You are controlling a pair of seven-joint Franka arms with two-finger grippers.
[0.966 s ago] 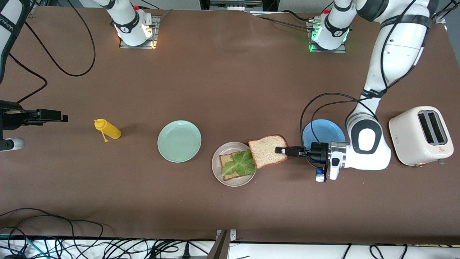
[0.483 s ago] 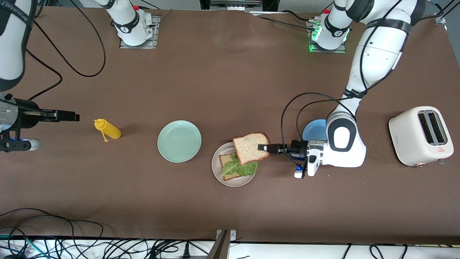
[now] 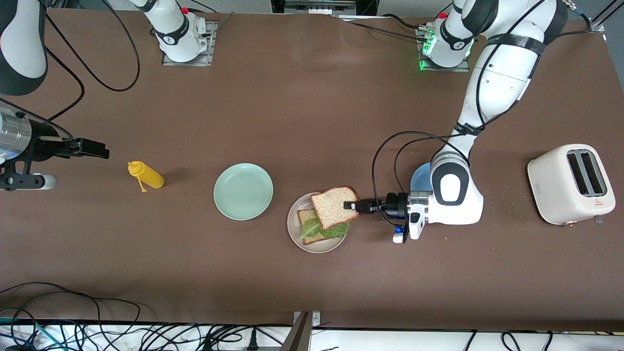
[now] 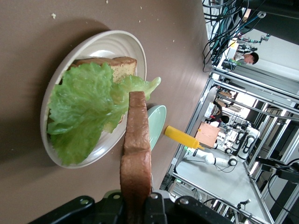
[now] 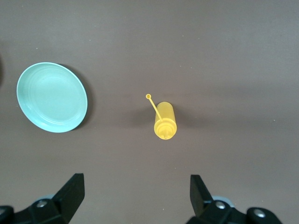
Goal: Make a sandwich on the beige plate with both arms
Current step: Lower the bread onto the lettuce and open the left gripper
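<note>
Over the table (image 3: 302, 122), left pincer (image 3: 349, 205) pinches bread slice (image 3: 333, 207).

High front view — two wrist close-ups.

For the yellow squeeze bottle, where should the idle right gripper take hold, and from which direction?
Judging from its pose, grip the yellow bottle across the middle of its round body, coming straight down. It stands upright, and the open right gripper is above it.

blue plate (image 3: 418, 176): mostly hidden by left arm | lower bread slice (image 3: 309, 217): part-covered by lettuce (image 3: 325, 229)
</note>
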